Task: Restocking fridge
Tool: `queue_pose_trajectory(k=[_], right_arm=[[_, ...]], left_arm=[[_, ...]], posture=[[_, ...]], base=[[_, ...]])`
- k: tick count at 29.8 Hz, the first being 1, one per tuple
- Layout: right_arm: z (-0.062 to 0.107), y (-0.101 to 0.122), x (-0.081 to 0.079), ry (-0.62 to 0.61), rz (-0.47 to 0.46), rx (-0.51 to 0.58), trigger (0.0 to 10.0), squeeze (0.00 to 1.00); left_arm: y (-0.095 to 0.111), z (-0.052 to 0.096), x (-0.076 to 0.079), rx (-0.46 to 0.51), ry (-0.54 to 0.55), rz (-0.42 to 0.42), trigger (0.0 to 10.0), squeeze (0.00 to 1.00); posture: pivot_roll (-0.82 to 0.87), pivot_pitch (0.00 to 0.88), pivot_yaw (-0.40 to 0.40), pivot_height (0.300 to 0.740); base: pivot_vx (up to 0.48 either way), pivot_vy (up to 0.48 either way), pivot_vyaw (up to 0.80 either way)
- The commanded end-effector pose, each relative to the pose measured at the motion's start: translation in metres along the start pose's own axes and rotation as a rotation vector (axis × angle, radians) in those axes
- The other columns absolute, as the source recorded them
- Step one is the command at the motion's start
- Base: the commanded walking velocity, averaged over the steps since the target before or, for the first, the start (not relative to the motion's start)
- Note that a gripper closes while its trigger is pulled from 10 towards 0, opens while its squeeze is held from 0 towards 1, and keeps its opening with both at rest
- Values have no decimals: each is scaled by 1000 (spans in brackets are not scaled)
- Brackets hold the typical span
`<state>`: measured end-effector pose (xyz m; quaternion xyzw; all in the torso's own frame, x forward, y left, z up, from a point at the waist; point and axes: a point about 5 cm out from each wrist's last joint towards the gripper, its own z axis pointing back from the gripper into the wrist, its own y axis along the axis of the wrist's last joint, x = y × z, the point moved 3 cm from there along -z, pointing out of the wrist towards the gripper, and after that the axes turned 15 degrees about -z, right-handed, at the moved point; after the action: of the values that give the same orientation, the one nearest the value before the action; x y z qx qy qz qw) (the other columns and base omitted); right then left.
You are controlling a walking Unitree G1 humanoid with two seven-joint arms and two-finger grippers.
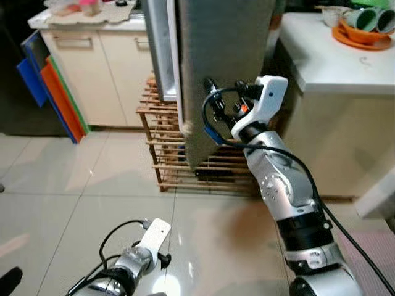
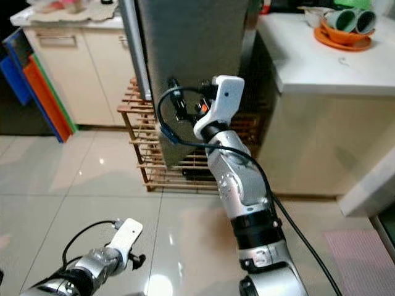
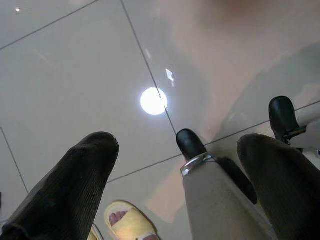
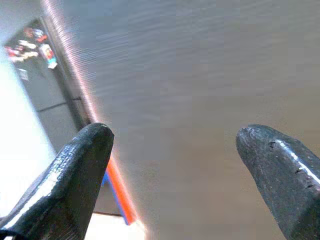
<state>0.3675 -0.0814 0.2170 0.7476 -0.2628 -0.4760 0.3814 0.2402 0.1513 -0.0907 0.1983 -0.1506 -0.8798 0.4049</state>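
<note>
The two black fingers (image 3: pixel 65 195) of the left gripper (image 3: pixel 175 200) are spread wide apart and hold nothing. This gripper hangs low at the robot's left side, over the shiny pale floor (image 1: pixel 68 203). A round spot of light shines on the tiles. In the left wrist view, a foot in a yellow slipper (image 3: pixel 127 225) stands on the floor under the fingers, and a grey leg with a black foot and a silver ring (image 3: pixel 197 162) shows between them.

A little farther on, the right gripper (image 4: pixel 175 150) is lifted up in front of the robot. Its fingers (image 4: pixel 75 170) are also wide apart and hold nothing. They point at the flat grey side of the fridge door (image 1: pixel 225 68), very close to it. From the pictures you cannot tell if they touch it. The door stands open and swung out toward the robot. Its thin edge looks pink and orange in the right wrist view.

Behind the door is a low wooden rack (image 1: pixel 163 142) with slats. To the left of it stands a cream cupboard (image 1: pixel 105 74). Blue, orange and green boards (image 1: pixel 52 92) lean beside the cupboard.

On the right is a white counter (image 1: pixel 327 58). Far back on it sits an orange plate (image 1: pixel 364 34) with green cups (image 1: pixel 367 18) lying on it.
</note>
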Motion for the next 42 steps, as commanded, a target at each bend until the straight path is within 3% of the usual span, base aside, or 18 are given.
queue_pose_trajectory(k=[1,2,3,4,7,8,10,11,14,18,19,21,22,30,42], right_arm=[[4,8,16,-60,6,17,10000,0],[11,13,35,-148,85,35,10000,0],[15,14,44,-193,132,40,10000,0],[15,14,44,-193,132,40,10000,0],[28,14,67,-308,183,34,10000,0],[42,10,83,-371,258,19,10000,0],[47,9,89,-392,278,13,10000,0],[61,2,102,-440,320,-13,10000,0],[73,-4,112,-477,330,-32,10000,0],[97,-16,127,-546,362,-69,10000,0],[97,-16,127,-546,362,-69,10000,0],[110,-28,131,-571,367,-100,10000,0],[112,-31,132,-575,362,-108,10000,0],[112,-42,126,-551,375,-102,10000,0],[113,-43,127,-538,393,-84,10000,0]], left_arm=[[3,0,-2,17,13,3,10000,0],[16,1,-5,84,29,28,10000,0],[25,1,-7,126,42,40,10000,0],[25,1,-7,126,42,40,10000,0],[47,5,-13,234,76,15,10000,0],[68,10,-22,334,114,30,10000,0],[74,12,-27,367,125,37,10000,0],[94,21,-37,461,166,23,10000,0],[115,30,-45,559,186,42,10000,0],[158,60,-67,794,260,137,10000,0],[158,60,-67,794,260,137,10000,0],[181,86,-78,944,308,169,10000,0],[185,92,-81,972,323,167,10000,0],[208,126,-86,1118,402,111,10000,0],[207,130,-92,1080,442,111,10000,0]], posture=[[22,0,10,740],[20,0,10,740],[20,0,10,740],[20,0,10,740],[19,0,9,740],[17,0,10,740],[17,0,10,740],[18,0,14,740],[17,0,17,740],[20,0,23,740],[20,0,23,740],[27,0,29,740],[29,0,33,740],[32,0,44,740],[33,0,43,740]], base=[[0,0,0],[0,0,0],[0,0,0],[0,0,0],[0,0,0],[0,0,0],[0,0,0],[0,0,0],[0,0,0],[0,0,0],[0,0,0],[0,0,0],[0,0,0],[77,36,0],[357,317,0]])
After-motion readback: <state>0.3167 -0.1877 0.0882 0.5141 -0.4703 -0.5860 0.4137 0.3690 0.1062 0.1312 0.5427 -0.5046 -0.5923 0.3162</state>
